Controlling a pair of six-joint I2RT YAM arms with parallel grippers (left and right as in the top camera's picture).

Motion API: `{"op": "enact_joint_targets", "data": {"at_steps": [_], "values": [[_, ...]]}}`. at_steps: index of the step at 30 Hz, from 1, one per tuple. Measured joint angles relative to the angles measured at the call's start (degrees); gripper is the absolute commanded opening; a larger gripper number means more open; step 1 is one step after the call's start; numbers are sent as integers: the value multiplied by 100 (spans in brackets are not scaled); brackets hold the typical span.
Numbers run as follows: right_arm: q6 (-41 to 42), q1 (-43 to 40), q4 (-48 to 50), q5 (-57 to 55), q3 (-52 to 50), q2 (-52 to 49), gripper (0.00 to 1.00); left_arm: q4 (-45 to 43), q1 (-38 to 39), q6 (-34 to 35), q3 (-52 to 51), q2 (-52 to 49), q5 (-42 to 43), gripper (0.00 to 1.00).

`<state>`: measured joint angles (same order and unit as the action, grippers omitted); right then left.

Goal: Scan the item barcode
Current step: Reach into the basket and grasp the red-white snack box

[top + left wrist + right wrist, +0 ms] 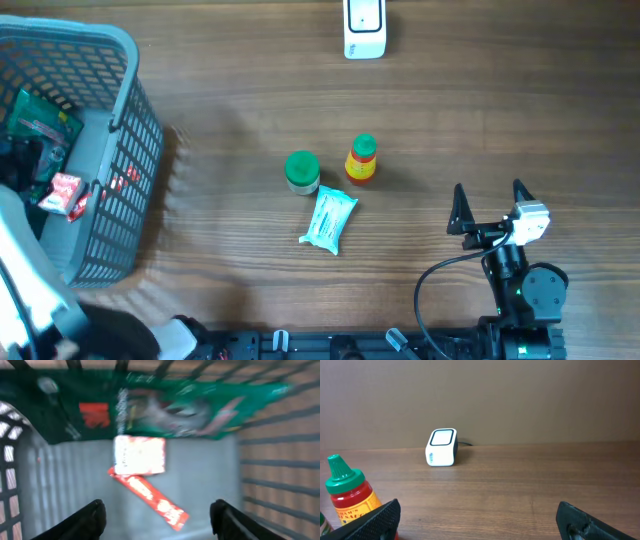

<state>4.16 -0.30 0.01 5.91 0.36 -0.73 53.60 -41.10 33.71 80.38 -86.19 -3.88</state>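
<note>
- Nearest the lens: left gripper (157,512), fingers spread apart, nothing between them, poised down inside the basket (280,460) at the table's left edge.
- Just beyond the tips: red stick pack (150,497), slantwise on the basket floor, upper end touching or under a white-and-red packet (139,455).
- Against the basket's far wall: big green bag (175,407), blurred, print unreadable.
- Step in hand, by judgement: picking an item out of the basket for scanning; nothing gripped yet. Which of the two small packs is targeted: cannot tell.
- Next move, probably: lower, centre on one pack, pinch, lift clear of the wall, then carry to the scanner (364,28) at the middle of the table's far edge, barcode side toward its window.
- Right gripper (489,192): spread fully, empty, near the table's front right corner, facing the scanner.
- Mid-table: green-lidded jar (302,171), sauce bottle (361,160) just beside it, blue-white sachet (329,220) just in front of both.
</note>
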Motion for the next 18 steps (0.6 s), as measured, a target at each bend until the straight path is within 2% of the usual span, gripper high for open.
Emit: {"op": "enact_joint_targets", "data": {"at_steps": [6, 12, 15, 18], "values": [[0, 0, 0, 2, 0, 0, 100, -7, -87, 0, -2, -1185, 114, 65], [0, 0, 0, 2, 0, 0, 100, -133, -87, 2, -2, -1650, 103, 60], [0, 0, 0, 2, 0, 0, 100, -136, -87, 2, -2, -1764, 72, 60], [0, 0, 0, 0, 0, 0, 100, -205, -87, 2, -35, -1790, 35, 65]]}}
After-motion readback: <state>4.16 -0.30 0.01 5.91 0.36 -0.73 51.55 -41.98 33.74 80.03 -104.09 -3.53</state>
